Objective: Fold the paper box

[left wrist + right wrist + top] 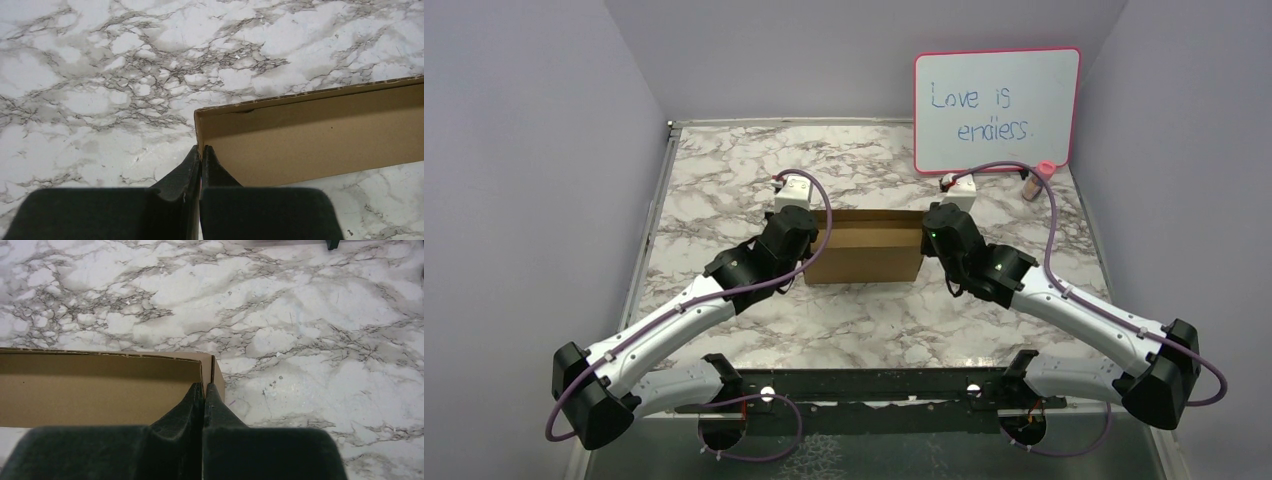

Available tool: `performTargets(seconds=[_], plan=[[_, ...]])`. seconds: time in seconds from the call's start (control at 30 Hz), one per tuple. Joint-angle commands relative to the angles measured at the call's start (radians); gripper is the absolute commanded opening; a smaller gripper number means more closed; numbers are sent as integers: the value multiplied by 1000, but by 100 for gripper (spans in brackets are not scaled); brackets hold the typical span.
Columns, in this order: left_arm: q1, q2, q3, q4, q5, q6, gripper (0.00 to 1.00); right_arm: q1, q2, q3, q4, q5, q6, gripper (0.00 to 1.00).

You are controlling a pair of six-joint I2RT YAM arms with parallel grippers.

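Observation:
The paper box [864, 247] is brown corrugated cardboard, held up as a shallow open box over the middle of the marble table. My left gripper [807, 252] is at the box's left end. In the left wrist view its fingers are pressed together [201, 148] on the thin left end wall of the paper box [310, 135]. My right gripper [927, 240] is at the right end. Its fingers pinch [203, 386] the right end wall of the paper box [95, 392], where a second cardboard layer stands just outside. The inside of the box shows nothing in it.
A pink-framed whiteboard [996, 108] with blue writing leans against the back wall at the right. A small pink-capped bottle [1035, 183] stands beside its lower right corner. Grey walls close in the table [724, 170] on the left, back and right.

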Motion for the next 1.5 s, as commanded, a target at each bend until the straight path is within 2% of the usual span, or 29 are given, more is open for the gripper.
performTargets(seconds=[0.0,0.47,0.9,1.47], plan=[[-20,-34,58,-3,-26,90,0,18,41,-41,-33,-137,52,2],[-20,-61,17,2,-12,81,0,19,45,-37,-31,-146,44,2],[-20,21,-30,116,218,-73,0,19,47,-42,-10,-169,44,2],[-20,0,-126,105,174,-99,0,19,46,-62,5,-161,52,2]])
